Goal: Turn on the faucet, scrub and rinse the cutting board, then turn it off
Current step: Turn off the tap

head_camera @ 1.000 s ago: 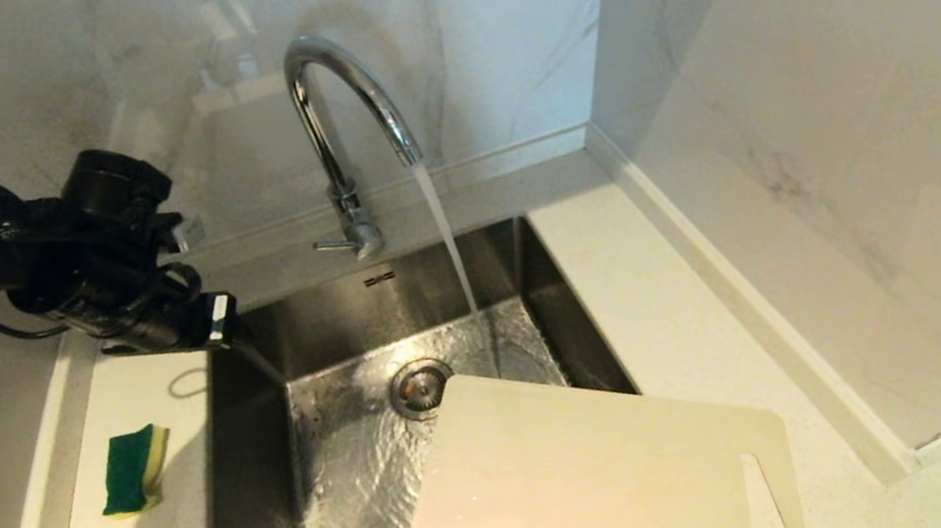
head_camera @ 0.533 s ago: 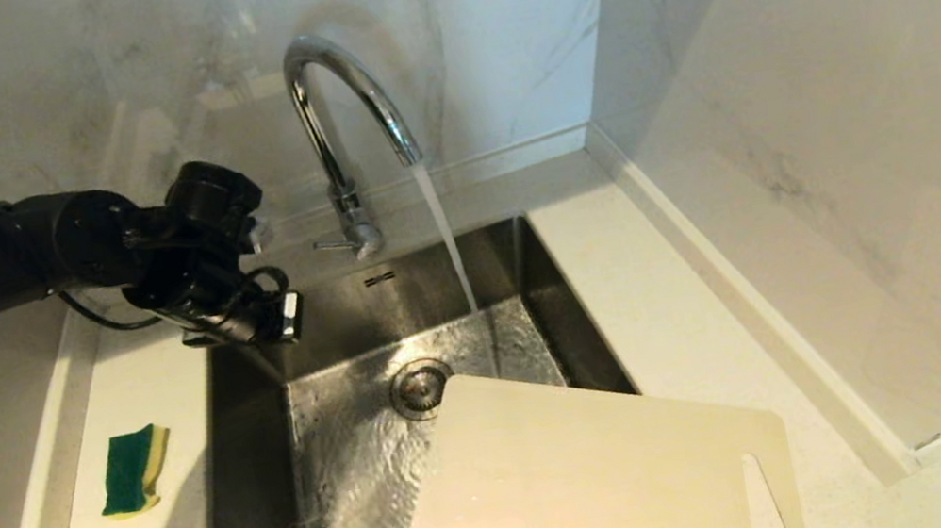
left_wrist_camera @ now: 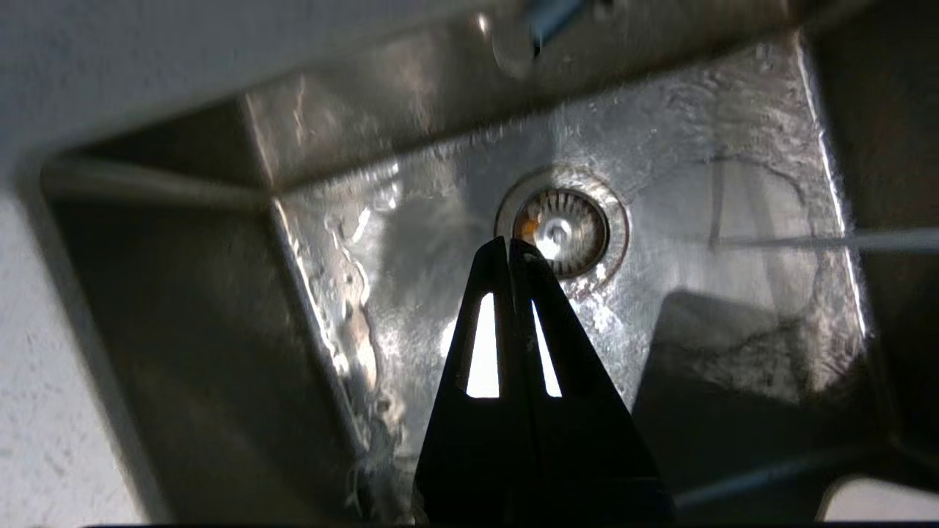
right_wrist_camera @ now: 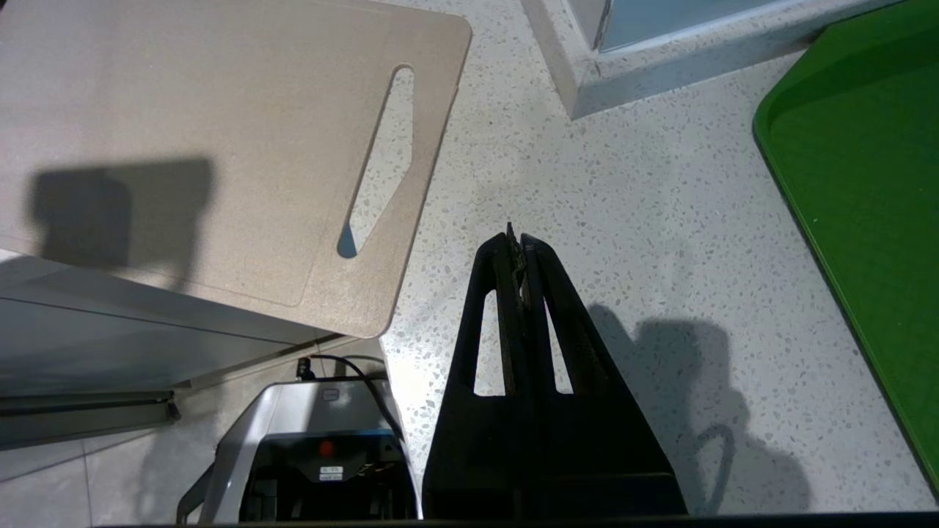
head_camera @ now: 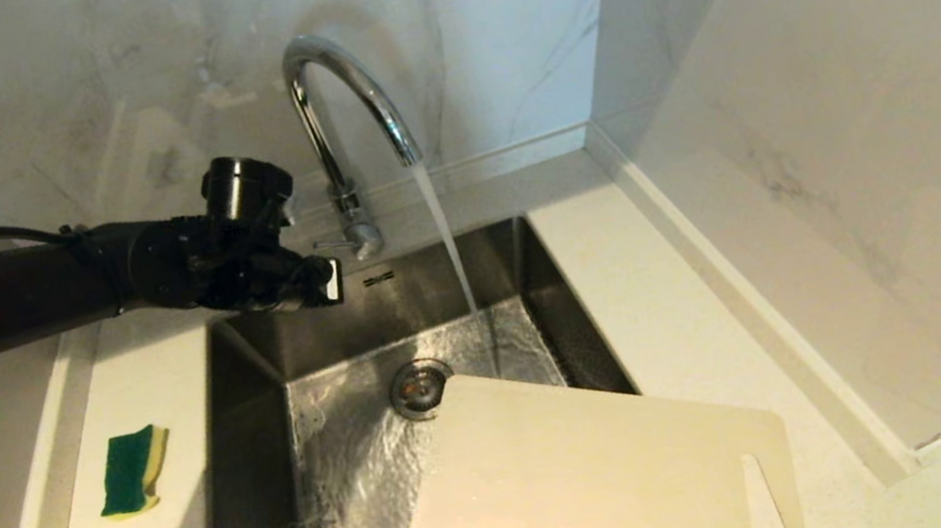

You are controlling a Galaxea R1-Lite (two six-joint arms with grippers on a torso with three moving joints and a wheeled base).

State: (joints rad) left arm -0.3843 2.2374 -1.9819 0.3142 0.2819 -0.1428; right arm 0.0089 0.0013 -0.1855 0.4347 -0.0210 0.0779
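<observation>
Beside chrome gooseneck faucet [head_camera: 342, 123], black left end effector [head_camera: 328, 284] closed, empty; matte beige cutting board [head_camera: 593, 482] overhangs wet steel sink [head_camera: 257, 472].

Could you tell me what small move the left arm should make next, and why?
Probably nudge the shut left end effector sideways against the faucet lever to close it. Water still runs into the sink, the sponge lies on the counter, the cutting board rests across the sink's near corner, and the end effector hovers just below the lever.
</observation>
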